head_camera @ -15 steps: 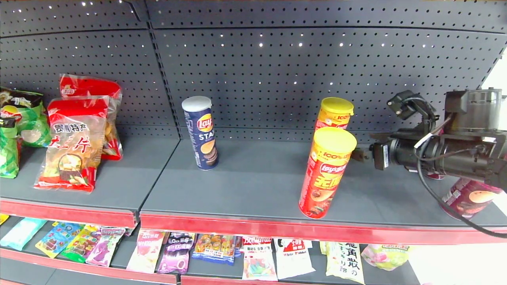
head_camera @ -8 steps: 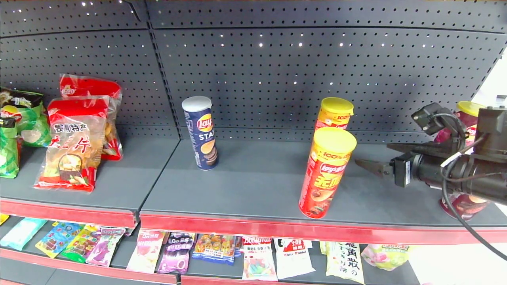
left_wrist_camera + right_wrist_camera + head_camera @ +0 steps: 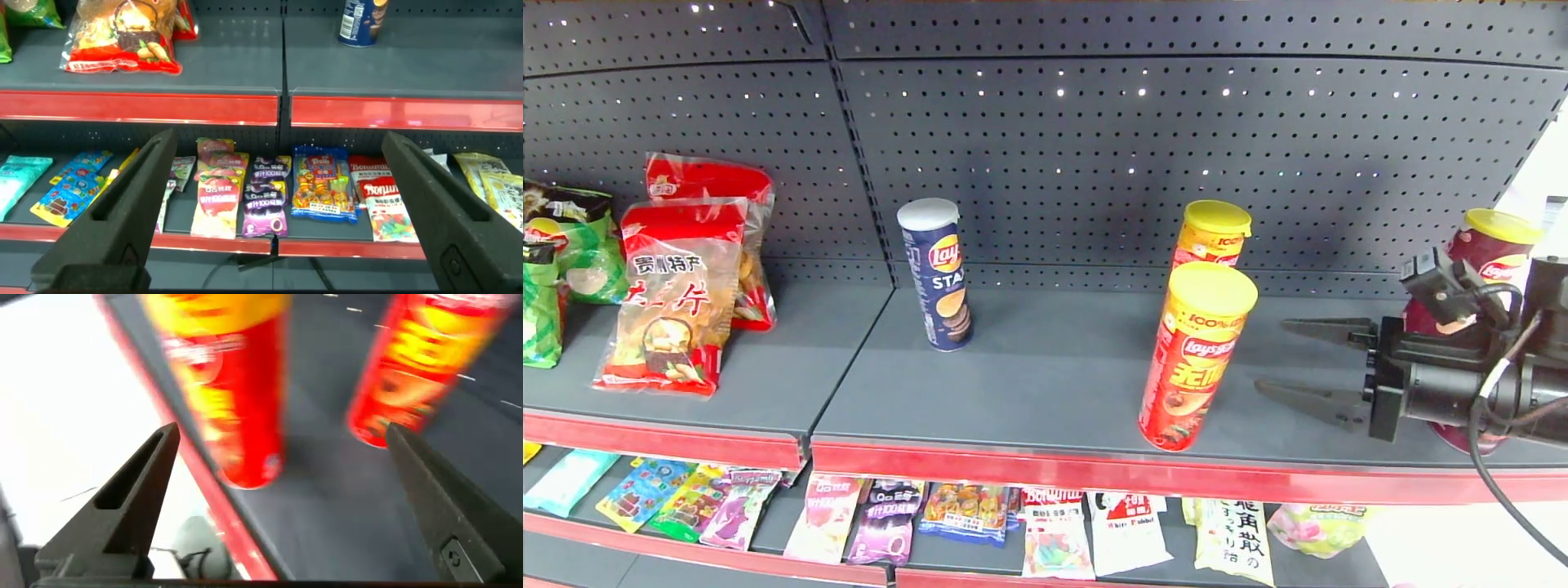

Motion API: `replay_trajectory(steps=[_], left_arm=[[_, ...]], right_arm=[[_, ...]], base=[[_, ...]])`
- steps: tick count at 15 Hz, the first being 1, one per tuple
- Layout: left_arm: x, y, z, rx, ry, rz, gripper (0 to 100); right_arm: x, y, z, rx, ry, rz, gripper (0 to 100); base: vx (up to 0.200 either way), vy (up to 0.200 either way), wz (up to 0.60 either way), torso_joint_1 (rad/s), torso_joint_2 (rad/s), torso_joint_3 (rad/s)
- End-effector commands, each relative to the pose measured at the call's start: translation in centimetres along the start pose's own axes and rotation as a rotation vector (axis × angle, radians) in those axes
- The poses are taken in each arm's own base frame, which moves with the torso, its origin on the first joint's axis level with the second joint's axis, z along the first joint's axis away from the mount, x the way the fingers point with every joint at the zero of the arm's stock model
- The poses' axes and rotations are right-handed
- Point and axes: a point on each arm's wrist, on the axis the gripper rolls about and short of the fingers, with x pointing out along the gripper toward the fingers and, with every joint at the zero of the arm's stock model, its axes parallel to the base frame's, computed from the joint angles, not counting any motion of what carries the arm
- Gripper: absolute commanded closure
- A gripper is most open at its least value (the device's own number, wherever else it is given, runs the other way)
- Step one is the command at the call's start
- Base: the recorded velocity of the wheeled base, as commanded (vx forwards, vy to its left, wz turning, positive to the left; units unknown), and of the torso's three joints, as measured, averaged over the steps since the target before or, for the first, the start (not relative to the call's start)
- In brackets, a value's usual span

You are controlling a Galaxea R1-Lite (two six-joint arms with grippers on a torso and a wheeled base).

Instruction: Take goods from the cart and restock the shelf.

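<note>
Treat the shelf as served at this end and the step in hand as getting clear of it for another trip to the cart, judging by the right claw: spread wide, pinching nothing. Find the task's thing, a dark red can with a yellow lid, upright on the shelf behind the claw's wrist and partly hidden by it; impossible to tell whether touching. Draw the arm straight back toward the shelf's open front, no sideways swing, to avoid tipping that can. Mind the tall red can just ahead of the fingertips, with a 2nd red can beyond it toward the back; keep the spread fingers off both. Reckon all 3 tall, narrow and easy to topple. Count the left claw as free too: spread, empty, facing the lower shelf.

Beyond the right claw, a perforated back panel. Under it, a flat dark grey deck, likely smooth enough to let a nudged can slide, edged with a red rail on the near side. Well ahead of the fingertips, past the tall red cans, look for red snack bags, green bags and 1 blue can; below the rail, rows of small sachets
</note>
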Motion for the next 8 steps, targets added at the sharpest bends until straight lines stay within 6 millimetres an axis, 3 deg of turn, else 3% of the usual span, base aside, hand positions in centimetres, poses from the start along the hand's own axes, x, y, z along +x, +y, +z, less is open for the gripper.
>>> replay_trajectory(steps=[1,6,8], left_arm=[[0.0,0.0,0.0,0.000,0.000,0.000,0],[0.0,0.0,0.0,0.000,0.000,0.001,0],[0.0,0.0,0.0,0.000,0.000,0.001,0]], right_arm=[[0.6,-0.4,-0.6,0.002,0.007,0.039,0],[2.6,-2.3,0.1,-0.036,-0.016,0.085,0],[2.8,-2.2,0.1,-0.031,-0.022,0.116,0]], base=[[0.000,0.000,0.00,0.000,0.00,0.000],[0.000,0.000,0.00,0.000,0.00,0.000],[0.000,0.000,0.00,0.000,0.00,0.000]])
